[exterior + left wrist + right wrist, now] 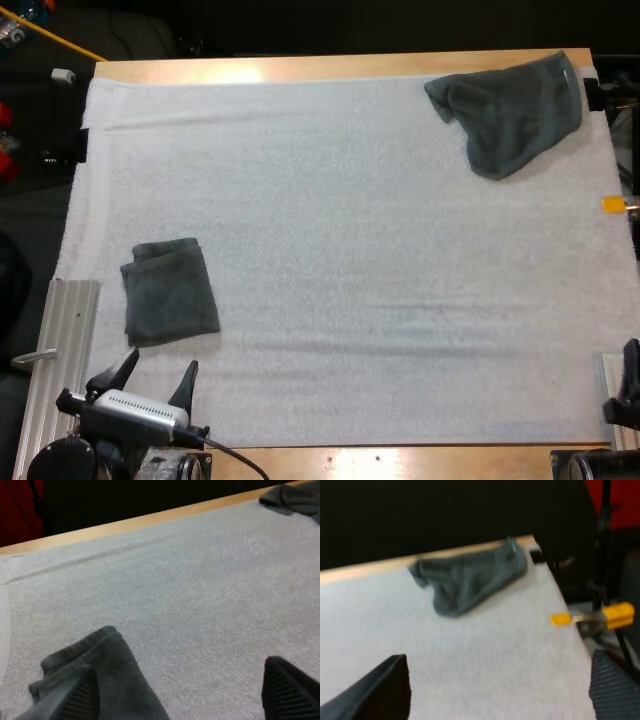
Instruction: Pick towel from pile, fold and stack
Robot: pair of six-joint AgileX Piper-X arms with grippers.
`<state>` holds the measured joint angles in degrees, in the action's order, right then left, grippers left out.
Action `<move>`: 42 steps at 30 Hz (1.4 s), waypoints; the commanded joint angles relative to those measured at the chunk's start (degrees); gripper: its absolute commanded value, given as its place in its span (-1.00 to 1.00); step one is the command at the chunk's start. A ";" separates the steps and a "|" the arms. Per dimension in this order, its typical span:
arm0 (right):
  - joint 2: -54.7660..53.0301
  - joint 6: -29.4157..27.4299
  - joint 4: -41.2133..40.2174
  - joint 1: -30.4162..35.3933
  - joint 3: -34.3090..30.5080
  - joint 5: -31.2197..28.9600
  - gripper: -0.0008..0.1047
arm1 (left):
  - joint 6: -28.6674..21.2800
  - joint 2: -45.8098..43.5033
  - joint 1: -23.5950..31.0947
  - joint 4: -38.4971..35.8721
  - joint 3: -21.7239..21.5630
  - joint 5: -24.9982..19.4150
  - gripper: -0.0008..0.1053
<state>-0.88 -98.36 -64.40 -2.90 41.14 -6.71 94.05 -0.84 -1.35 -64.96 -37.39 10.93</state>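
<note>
The folded towel (170,290) is laid at the near-left part of the mat (350,250), the crumpled towel (515,110) at its far-right corner. The left gripper (160,365) and right gripper (500,660) are held with jaws released.

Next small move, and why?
Probably reach the right gripper forward toward the crumpled towel at the far right corner of the mat. It lies unfolded on that arm's side, both grippers stand open and hold nothing, and the folded towel by the left gripper looks done.
</note>
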 commanded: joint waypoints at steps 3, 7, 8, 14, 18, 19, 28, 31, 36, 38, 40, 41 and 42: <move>-2.12 -0.68 0.76 -0.05 -2.79 0.38 0.36 | 0.32 -7.67 -0.01 2.02 1.69 0.05 0.23; -2.12 -0.53 0.76 -0.05 -6.49 0.47 0.36 | 0.32 -7.67 -0.01 2.06 4.18 0.05 0.23; -2.12 -0.51 0.76 -0.05 -7.00 0.47 0.36 | 0.32 -7.65 -0.01 2.06 4.70 0.05 0.23; -2.01 -0.45 1.81 -0.05 -9.22 0.47 0.36 | 0.41 -7.45 -0.01 2.97 6.17 0.24 0.23; -2.01 -0.21 2.00 -0.05 -9.25 0.47 0.36 | 0.41 -7.45 -0.01 2.97 6.17 0.23 0.23; -2.01 0.08 2.00 -0.05 -9.25 0.47 0.36 | 0.41 -7.45 -0.01 2.97 6.17 0.23 0.23; -2.01 0.11 2.00 -0.05 -9.25 0.09 0.36 | 0.41 -7.45 -0.01 2.97 6.17 0.23 0.23; -2.01 0.11 2.00 -0.05 -9.25 0.09 0.36 | 0.41 -7.50 -0.01 2.97 6.17 0.23 0.23; -2.01 0.11 2.00 0.08 -9.25 0.09 0.36 | 0.41 -7.89 -1.26 2.97 6.17 0.23 0.23; -2.01 0.11 2.00 0.08 -9.25 0.09 0.36 | 0.41 -7.89 -1.36 2.97 6.17 0.33 0.23; -2.01 0.11 2.00 0.08 -9.25 0.09 0.36 | 0.41 -7.89 -1.34 3.11 6.17 0.29 0.23; -2.01 0.11 2.00 0.08 -9.25 0.09 0.36 | 0.41 -7.89 -1.34 3.12 6.17 0.29 0.23; -2.01 0.11 2.00 0.08 -9.25 0.09 0.36 | 0.41 -7.89 -1.34 3.10 6.17 0.29 0.23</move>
<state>-0.76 -98.14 -62.97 -2.90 31.76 -6.71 94.05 -0.73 -2.57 -62.77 -30.99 11.08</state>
